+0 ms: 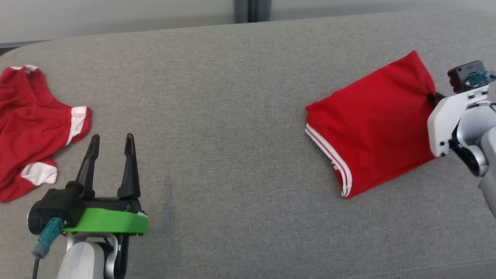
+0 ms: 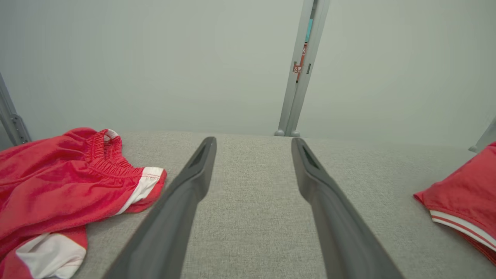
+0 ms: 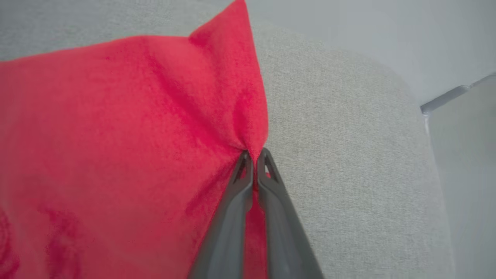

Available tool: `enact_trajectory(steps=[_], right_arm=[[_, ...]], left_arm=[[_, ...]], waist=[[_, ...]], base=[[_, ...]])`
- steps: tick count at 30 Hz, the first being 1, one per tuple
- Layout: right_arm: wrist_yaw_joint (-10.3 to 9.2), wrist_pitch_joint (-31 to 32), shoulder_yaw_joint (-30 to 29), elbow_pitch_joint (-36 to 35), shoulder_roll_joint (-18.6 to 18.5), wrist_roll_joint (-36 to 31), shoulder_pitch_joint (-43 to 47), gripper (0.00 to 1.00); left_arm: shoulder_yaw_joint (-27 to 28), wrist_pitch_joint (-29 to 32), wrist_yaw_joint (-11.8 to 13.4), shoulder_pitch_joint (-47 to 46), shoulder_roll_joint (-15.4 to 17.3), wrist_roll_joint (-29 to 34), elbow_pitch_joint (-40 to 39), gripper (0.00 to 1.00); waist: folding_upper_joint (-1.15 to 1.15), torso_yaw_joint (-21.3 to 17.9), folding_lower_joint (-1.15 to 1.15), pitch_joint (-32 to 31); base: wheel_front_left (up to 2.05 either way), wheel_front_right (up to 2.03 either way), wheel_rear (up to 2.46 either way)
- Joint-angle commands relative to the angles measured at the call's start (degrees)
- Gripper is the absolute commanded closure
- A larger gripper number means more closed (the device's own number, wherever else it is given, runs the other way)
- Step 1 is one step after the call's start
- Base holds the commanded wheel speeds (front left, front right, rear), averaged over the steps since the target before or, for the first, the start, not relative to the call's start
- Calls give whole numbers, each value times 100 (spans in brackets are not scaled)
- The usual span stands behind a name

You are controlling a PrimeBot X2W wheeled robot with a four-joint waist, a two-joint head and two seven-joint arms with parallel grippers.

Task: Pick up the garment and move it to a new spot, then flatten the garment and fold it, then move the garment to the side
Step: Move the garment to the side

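Garment (image 1: 372, 128), red with white side stripes, lies folded near the right edge of the grey fabric surface (image 1: 232, 162). Right pincer (image 3: 254, 155) is clenched on the fold's right edge close to its far corner, the cloth puckering at the tips. Left pincer (image 1: 112, 136) stands released at the near left, nothing between its fingers. Crumpled red shorts (image 1: 31, 128) lie by the left edge.

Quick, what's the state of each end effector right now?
Left end effector: open, holding nothing.
Right end effector: shut on the edge of the folded red garment.
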Motion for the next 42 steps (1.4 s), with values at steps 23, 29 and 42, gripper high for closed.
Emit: enact_trajectory(steps=[23,29,42], right_arm=[[-13,-1961,-1191,1154,-1183,-763,-1215,100],[-13,-2186,-1682,1132,-1372,-1059,-1102,100],[-13,-2414,-2396,955,-1185,-1881,-885,0]], left_arm=[[-395,-15,-11,-1246,697,258,-752,0],[-377,-15,-11,-1150,820,216,-845,0],[-412,-15,-11,-995,810,238,-850,0]], waist=[[-1,-1258,0,2108],[-1,-1075,0,2193],[-1,-816,0,2164]], base=[[0,0,0],[0,0,0],[0,0,0]])
